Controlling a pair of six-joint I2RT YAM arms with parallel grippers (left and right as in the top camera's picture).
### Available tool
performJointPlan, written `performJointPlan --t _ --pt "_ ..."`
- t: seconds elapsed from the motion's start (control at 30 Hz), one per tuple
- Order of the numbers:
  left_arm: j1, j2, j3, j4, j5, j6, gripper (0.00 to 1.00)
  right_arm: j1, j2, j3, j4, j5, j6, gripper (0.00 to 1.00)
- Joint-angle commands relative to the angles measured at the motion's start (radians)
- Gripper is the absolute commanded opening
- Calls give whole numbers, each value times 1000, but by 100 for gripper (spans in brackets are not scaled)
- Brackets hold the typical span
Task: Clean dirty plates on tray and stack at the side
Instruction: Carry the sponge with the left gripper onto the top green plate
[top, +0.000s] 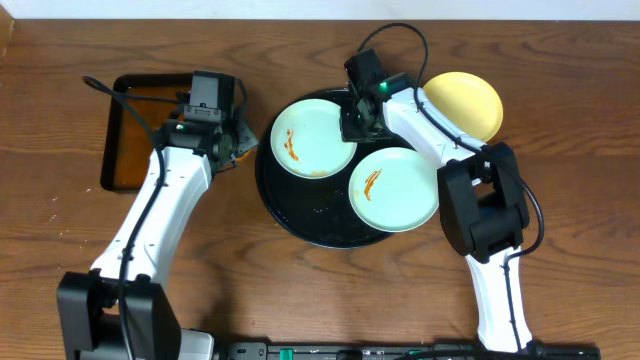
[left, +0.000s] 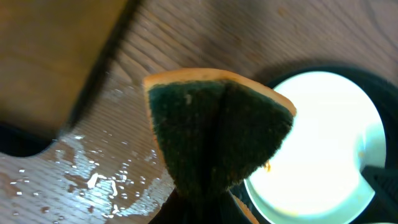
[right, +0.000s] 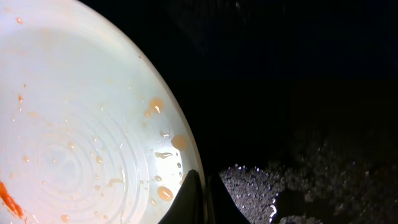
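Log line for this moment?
left tool: shut on sponge | tray: two smeared mint plates | right tool: shut at leftmost's rim | yellow plate: off tray

- A brown wooden table (top: 560, 60) with visible grain carries everything.
- A large round glossy black tray (top: 310, 205) with a raised rim sits on it near the middle.
- A rectangular black pan (top: 107, 140) of brownish liquid lies to the left, apart from the tray.
- A small round pale yellow plate (top: 468, 103) rests on the wood just beside the tray's far right edge, partly hidden.
- Water droplets (left: 93, 180) glisten on the wood near the pan's corner.
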Motion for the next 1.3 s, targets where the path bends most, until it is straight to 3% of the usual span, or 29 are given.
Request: performJointPlan --t 0.0,0.33,0.6,1.03,1.27 --pt "-6 48 -9 14 89 21 8 8 12 8 7 37 -65 1" --pt "-104 202 -9 195 258 35 8 11 21 7 7 43 -95 1" --pt "-176 259 -9 395 256 14 8 15 21 7 7 43 -68 1" --pt "-176 433 -9 567 243 -214 8 15 21 7 8 44 -53 1" --pt "-177 472 -9 542 170 -192 8 15 21 7 6 43 -53 1"
